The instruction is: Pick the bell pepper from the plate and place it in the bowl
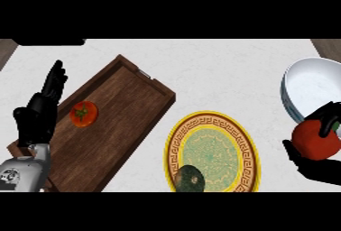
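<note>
At the right edge my right hand point(318, 168) is curled round a red bell pepper point(314, 140), lifted just below the rim of the white bowl point(307, 85). The pepper is off the yellow patterned plate point(212, 152), which lies at lower centre. A dark avocado point(190, 178) sits on the plate's near left rim. My left hand point(40, 113) rests open at the left edge, fingers up, over the end of the wooden tray.
A long wooden tray point(123, 115) lies diagonally at the left with a red tomato point(84, 113) on it. The white counter shows between tray, plate and bowl.
</note>
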Motion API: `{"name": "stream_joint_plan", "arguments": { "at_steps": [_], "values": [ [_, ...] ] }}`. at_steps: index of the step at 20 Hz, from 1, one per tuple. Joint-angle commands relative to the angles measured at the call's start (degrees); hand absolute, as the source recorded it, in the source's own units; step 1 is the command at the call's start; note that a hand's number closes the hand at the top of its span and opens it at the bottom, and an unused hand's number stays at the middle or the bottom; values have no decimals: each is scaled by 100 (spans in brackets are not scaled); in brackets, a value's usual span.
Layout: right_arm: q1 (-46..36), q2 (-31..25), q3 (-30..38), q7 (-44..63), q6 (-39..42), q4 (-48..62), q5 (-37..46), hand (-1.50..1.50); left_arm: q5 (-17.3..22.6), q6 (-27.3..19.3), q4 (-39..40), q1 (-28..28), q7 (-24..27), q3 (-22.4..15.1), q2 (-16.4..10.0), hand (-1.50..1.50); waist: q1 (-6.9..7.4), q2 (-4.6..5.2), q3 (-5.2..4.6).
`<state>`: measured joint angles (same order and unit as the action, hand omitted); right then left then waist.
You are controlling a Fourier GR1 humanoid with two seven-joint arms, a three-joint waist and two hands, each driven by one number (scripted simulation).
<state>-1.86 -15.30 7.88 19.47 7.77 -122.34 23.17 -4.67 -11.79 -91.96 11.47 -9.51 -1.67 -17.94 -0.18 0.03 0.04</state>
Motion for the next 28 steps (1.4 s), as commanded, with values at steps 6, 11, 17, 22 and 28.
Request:
{"name": "stream_joint_plan", "arguments": {
  "at_steps": [6, 11, 17, 22, 28],
  "values": [
    [-1063, -822, 1118, -1762, -574, 2685, 366, 150, -201, -58, 52, 303, -129, -75, 231, 0, 78, 23, 2],
    [-1440, -1184, 1239, -2635, -1353, 4227, 1151, 150, -94, 127, 90, 206, -83, 9, 170, 0, 147, 46, 5],
    [-2627, -1574, 1438, -3570, -2087, 6862, 1439, 150, -246, 94, 154, 223, -15, -63, 263, 0, 229, 73, 11],
    [-3341, -1513, 1649, -3649, -1747, 8381, 1034, -150, -194, 177, -1, 214, -34, -14, 250, 0, 296, 88, 14],
    [-3787, -1747, 1980, -4964, -1051, 9566, 504, -150, -334, 87, -19, 221, -61, -64, 341, 0, 292, 95, 22]
  ]
}}
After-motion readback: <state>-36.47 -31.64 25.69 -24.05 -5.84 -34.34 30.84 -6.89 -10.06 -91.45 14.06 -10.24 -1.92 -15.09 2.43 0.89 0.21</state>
